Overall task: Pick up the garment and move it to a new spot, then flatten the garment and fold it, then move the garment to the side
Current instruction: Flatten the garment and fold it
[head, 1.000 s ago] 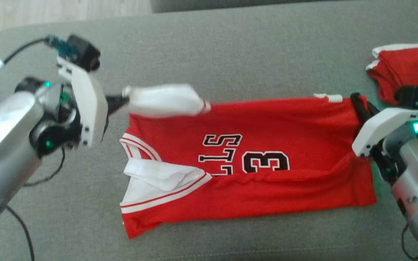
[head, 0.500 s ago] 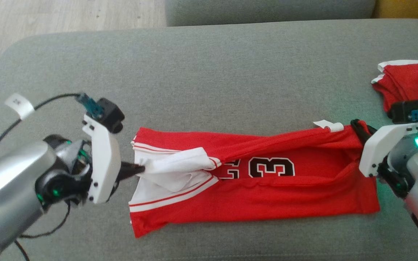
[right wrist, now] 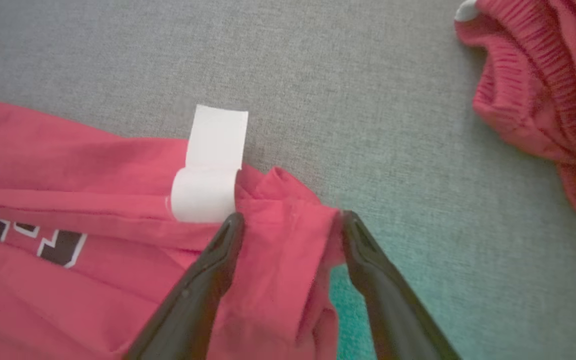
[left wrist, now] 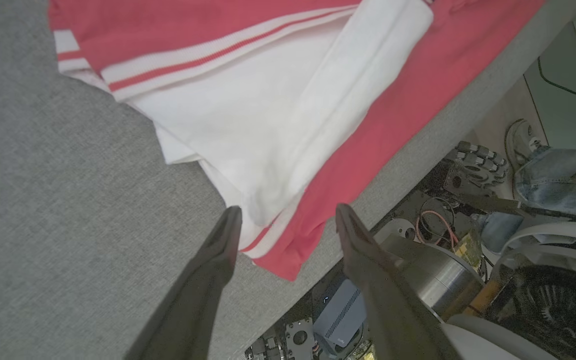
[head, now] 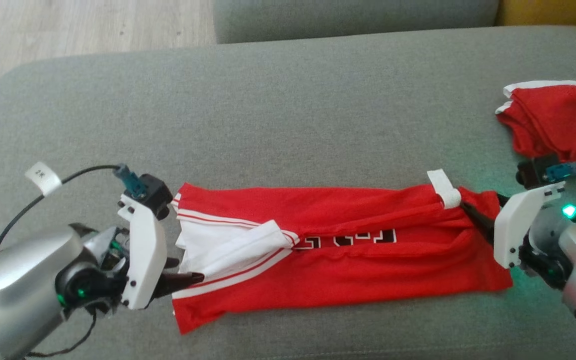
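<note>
Across the middle of the head view, on the grey sofa (head: 288, 100), the red jersey (head: 348, 270) lies as a long narrow band, its long axis running from the left of the frame to the right. Its white-trimmed neck end sits at the lower left and its hem end, with a white label (head: 442, 189), at the right. The left jaws stand wide apart at the neck end and grip nothing; in the left wrist view the striped edge lies loose between their tips. The right jaws are also spread wide, straddling a bunched hem corner just below the label without pinching it. So the jersey stretches inward from each arm, rightward from the left jaws and leftward from the right. Each arm is at its own end, so neither is nearer overall. A fold across the long axis would likely mean carrying one end over toward the other. Another red garment (head: 558, 120) lies apart at the upper right.
</note>
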You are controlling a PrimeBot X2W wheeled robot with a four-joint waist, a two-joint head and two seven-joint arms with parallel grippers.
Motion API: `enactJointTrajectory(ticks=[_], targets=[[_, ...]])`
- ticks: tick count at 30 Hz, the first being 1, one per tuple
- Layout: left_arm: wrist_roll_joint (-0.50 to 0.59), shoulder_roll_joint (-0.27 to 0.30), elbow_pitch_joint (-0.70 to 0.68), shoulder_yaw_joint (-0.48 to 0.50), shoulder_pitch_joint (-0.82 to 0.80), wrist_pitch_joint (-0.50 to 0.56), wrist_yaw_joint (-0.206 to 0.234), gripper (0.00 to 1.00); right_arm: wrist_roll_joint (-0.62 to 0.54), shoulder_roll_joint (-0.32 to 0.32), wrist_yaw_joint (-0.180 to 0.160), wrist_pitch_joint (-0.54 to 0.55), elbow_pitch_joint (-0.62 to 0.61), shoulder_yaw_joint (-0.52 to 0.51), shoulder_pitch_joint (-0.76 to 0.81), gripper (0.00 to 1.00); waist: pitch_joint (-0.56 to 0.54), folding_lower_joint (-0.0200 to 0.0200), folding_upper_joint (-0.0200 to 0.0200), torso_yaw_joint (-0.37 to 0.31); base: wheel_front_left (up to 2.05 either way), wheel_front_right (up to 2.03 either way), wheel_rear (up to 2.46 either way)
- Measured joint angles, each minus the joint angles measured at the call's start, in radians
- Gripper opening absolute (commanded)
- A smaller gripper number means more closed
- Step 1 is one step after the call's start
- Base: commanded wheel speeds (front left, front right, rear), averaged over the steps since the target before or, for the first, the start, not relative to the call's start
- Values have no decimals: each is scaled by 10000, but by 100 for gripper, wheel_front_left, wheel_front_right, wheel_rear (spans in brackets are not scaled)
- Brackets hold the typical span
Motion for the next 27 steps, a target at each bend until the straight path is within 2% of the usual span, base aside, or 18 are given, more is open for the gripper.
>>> enactJointTrajectory(ticks=[6, 8, 10, 14, 16, 21, 24, 27], targets=[[123, 42, 10, 65, 81, -370, -2, 100, 69, -616, 0, 228, -518, 245, 7, 100, -440, 0, 0, -43, 0, 0, 0], [435, 100, -50, 215, 81, -945, 100, 100, 71, -721, 0, 25, -633, 29, 12, 100, -621, 0, 0, -43, 0, 0, 0], [894, 169, -88, 554, 66, -1847, 441, 100, 65, -757, 0, -447, -838, -439, 27, 100, -789, 0, 0, -48, 0, 0, 0], [1728, 240, -276, 1162, 132, -3868, 1655, 100, -109, -679, 0, -1808, -1104, -1829, 128, 100, -1055, 0, 0, -49, 0, 0, 0], [2021, 240, -495, 1499, 305, -4915, 2349, 100, -589, -522, 0, -2746, -1181, -2650, 337, 100, -1121, 0, 0, -42, 0, 0, 0], [2213, 98, -817, 2736, 1527, -7975, 4456, 100, -1367, 552, 0, -4477, -1737, -4464, 1258, 100, -1212, 0, 0, -16, 0, 0, 0], [2366, -71, -1145, 3266, 2578, -8851, 5375, 100, -1793, 1204, 0, -4857, -2284, -5241, 2083, 100, -1207, 0, 0, -8, 0, 0, 0], [2953, -587, -1532, 4088, 3651, -8951, 6151, 100, -2270, 1639, 0, -5007, -2836, -5960, 2894, 100, -1148, 0, 0, 33, 0, 0, 0]])
